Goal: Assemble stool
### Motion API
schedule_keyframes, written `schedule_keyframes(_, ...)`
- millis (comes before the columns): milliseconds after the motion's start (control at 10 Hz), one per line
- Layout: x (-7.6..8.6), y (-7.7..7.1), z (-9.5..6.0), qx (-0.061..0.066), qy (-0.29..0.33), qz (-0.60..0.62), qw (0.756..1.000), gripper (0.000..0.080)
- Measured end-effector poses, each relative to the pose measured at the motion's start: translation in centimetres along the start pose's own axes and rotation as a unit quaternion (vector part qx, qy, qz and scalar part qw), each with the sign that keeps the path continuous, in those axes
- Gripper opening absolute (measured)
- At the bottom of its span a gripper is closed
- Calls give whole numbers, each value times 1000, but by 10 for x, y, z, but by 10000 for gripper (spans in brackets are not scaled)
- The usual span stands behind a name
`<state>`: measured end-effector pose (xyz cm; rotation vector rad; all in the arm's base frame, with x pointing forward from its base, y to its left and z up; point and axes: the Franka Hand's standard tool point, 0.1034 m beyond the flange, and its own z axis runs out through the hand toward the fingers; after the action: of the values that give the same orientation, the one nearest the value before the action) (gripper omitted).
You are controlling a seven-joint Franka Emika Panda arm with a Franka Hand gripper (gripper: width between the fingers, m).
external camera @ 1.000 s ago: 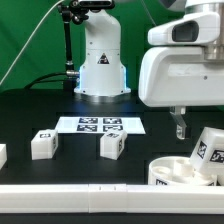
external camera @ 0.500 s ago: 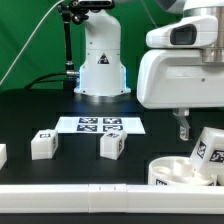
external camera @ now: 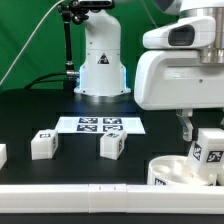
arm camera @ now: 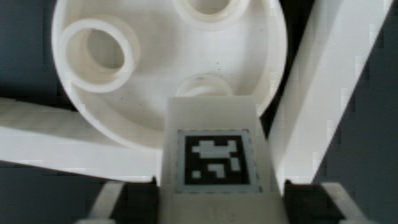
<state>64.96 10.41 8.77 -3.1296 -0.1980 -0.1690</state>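
Exterior view: the two-finger gripper (external camera: 198, 134) is seen at about 3 o'clock in the frame, under the arm's bulky white wrist housing (external camera: 180, 65). A stubby white plastic block bearing a black-and-white square tag, the held leg (external camera: 208, 149), is clamped between the jaws, which are closed narrowly on its sides. One dark finger (external camera: 183, 127) is visible at 10 o'clock of the held leg; the other is hidden.

The low round white ring-shaped seat (external camera: 178, 171) lies on the black table (external camera: 70, 165) at about 4 o'clock in the frame. The held leg is placed over the seat's rim, at 1 o'clock of the seat. Whether the two touch cannot be told.

Wrist view: the held leg (arm camera: 214, 150) is seen tag-up between the fingers (arm camera: 125, 207), in front of the seat (arm camera: 151, 85), in whose face a round hole (arm camera: 98, 45) is visible. The long white border rail (arm camera: 329, 90) runs just beside the seat.

Elsewhere in the exterior view:
- One loose white leg (external camera: 42, 144) is noted at 8 o'clock.
- A second loose leg (external camera: 113, 145) is noted at 6 o'clock, well apart from the first.
- The marker board (external camera: 100, 125) lies flat just behind them, near centre.
- The border rail (external camera: 90, 193) is recorded along the 6 o'clock edge.
- The white robot base (external camera: 102, 65) stands at 12 o'clock.
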Motion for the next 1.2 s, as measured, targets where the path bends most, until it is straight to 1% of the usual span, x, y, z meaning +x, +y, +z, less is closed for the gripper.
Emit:
schedule_keyframes(100,0,0,0,0,0,0,1000,335)
schedule_keyframes(200,1,1,0,3,5,24,1000,335)
schedule_keyframes(300,1,7,0,13,23,93,995,337)
schedule_keyframes(400,-1,5,0,18,41,155,987,337)
schedule_keyframes(500,-2,0,0,23,54,209,976,337)
schedule_keyframes(700,-3,-3,0,27,61,273,960,337)
schedule_keyframes(800,-3,-3,0,30,62,318,946,337)
schedule_keyframes(900,-3,-4,1,30,62,346,936,337)
schedule_keyframes(1100,-4,-5,1,30,62,421,905,338)
schedule_keyframes(1200,-4,-5,0,32,61,451,890,338)
